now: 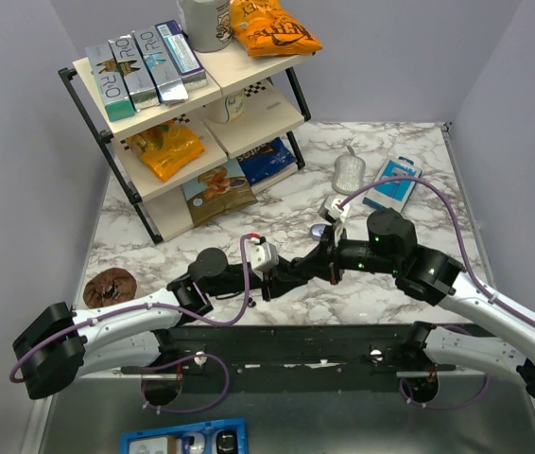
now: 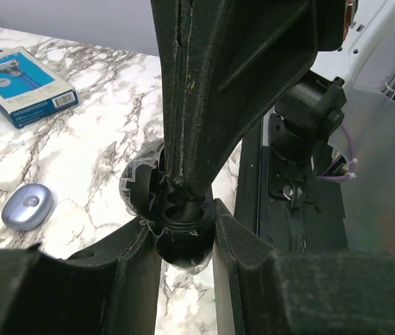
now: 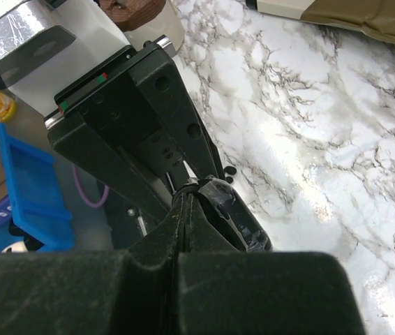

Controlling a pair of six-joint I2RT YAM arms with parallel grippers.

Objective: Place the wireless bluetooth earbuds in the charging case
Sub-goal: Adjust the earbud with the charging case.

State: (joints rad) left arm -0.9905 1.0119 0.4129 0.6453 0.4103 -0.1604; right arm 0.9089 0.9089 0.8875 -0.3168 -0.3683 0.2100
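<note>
My left gripper is shut on the base of the black round charging case and holds it above the marble. The case's lid hangs open to the left. My right gripper is shut. Its fingertips reach down into the open case from above. In the right wrist view the lid sits right of my shut right gripper. I cannot see a bud between the tips. Two tiny black pieces, seemingly the earbuds, lie on the marble just past the case.
A lavender oval pod lies on the table, with a blue razor box and a silver mesh piece behind it. A snack shelf stands at the back left. A cream container with a brown top stands at the left and a blue bin below the table's edge.
</note>
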